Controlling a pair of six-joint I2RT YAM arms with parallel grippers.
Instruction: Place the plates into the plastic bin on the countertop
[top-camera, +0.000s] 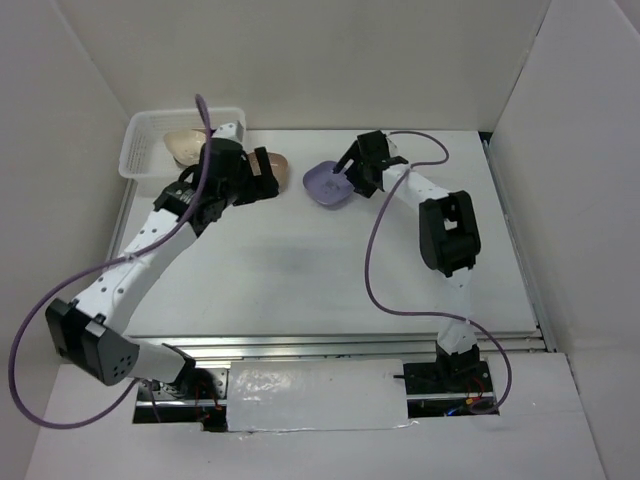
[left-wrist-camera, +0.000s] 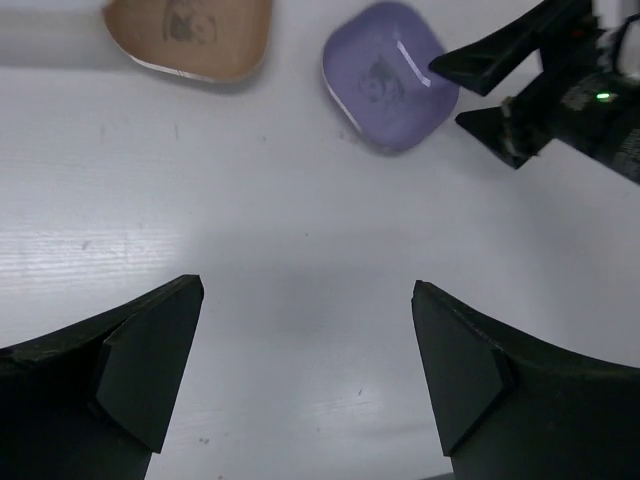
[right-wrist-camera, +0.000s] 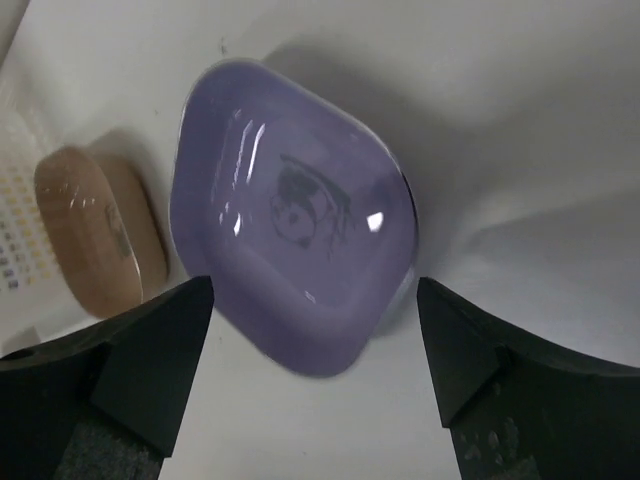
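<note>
Right gripper (top-camera: 352, 172), top view: at purple plate (top-camera: 328, 186), on worktop (top-camera: 300, 270) well right of plastic bin (top-camera: 150, 150); brown plate (top-camera: 281, 168) lies between, by left gripper (top-camera: 262, 165), cream plate (top-camera: 183, 146) inside bin. Left wrist: left gripper spread, empty, above bare worktop. Right wrist: right gripper wide apart, holding nothing, purple plate's near edge between its jaws; prob. light, stiff, glossy/slippery, chippable, so pinch across raised rim mid-side.

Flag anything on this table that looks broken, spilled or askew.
Nothing stands out. The purple plate and brown plate lie right side up on the countertop, with no visible cracks. A cream plate sits in the plastic bin, partly hidden by the left arm.
</note>
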